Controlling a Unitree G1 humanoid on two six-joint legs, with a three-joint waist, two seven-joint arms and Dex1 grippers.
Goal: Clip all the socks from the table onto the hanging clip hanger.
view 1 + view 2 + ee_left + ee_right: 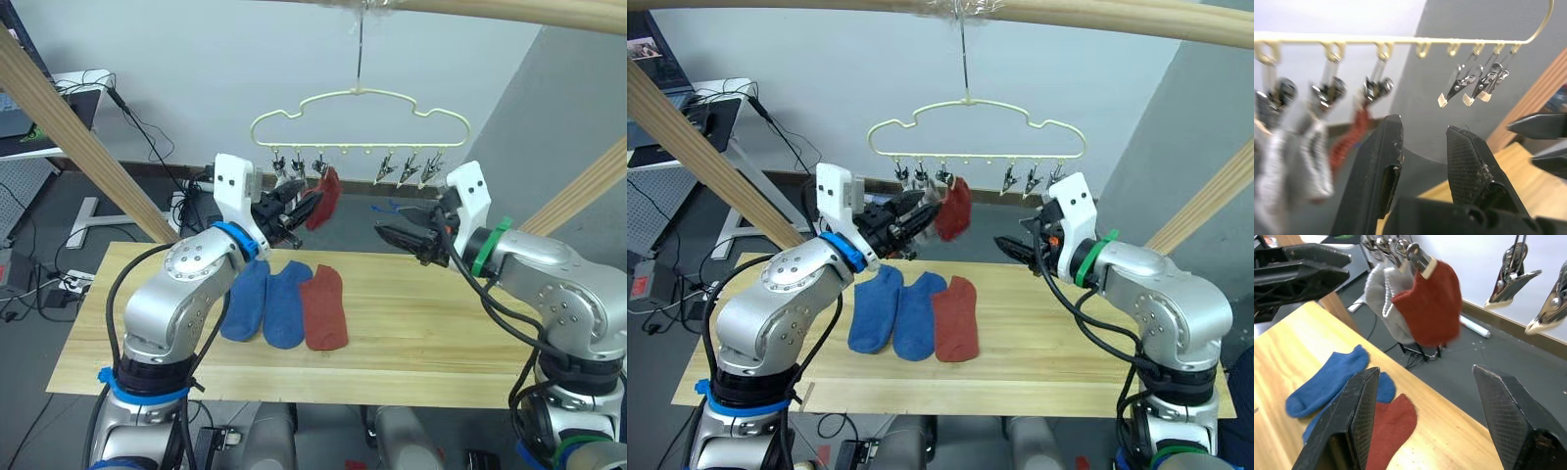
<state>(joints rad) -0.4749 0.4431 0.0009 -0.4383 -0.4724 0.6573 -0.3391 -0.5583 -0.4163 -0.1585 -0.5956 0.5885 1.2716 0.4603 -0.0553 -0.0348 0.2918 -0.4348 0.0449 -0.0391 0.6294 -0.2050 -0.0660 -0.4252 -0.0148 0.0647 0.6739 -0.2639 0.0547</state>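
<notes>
We've got both the left gripper point(1422, 161) and right gripper point(1430, 421) open and empty near the clip hanger point(359, 106) (free-hanging), so any bump swings it and could shake the clipped red sock point(1432, 308) loose.

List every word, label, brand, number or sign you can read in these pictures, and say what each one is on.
None can be read: no legible text on the clip hanger, the socks on the table, or either gripper.
The red tag on the floor at the robot's left may carry print, but it is too small to read.
The screen at far left shows a picture, no readable words.
</notes>
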